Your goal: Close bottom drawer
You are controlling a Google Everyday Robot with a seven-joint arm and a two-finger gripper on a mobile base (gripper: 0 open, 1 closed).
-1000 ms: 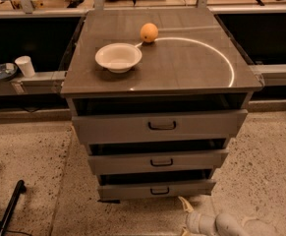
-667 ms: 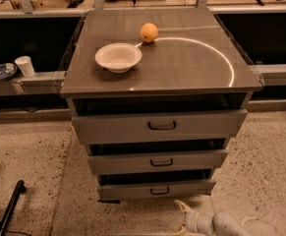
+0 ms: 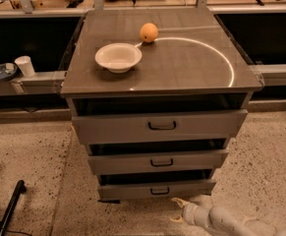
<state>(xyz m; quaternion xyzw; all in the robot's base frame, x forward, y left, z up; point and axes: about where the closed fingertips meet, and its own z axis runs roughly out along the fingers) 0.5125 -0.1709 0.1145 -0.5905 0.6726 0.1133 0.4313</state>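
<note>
The bottom drawer is the narrowest of three grey drawer fronts in the cabinet. It has a small black bar handle and stands slightly pulled out, with a dark gap above it. My gripper is at the bottom of the view, low over the floor, just below the right half of the drawer front. Its pale fingers are spread and point left toward the drawer. It holds nothing and is a short way off the front.
The top drawer and middle drawer also stand partly open. A white bowl and an orange sit on the cabinet top. A black pole lies on the floor at left. Shelves run behind.
My gripper has shifted slightly left and up toward the bottom drawer front. The drawers have not moved.
</note>
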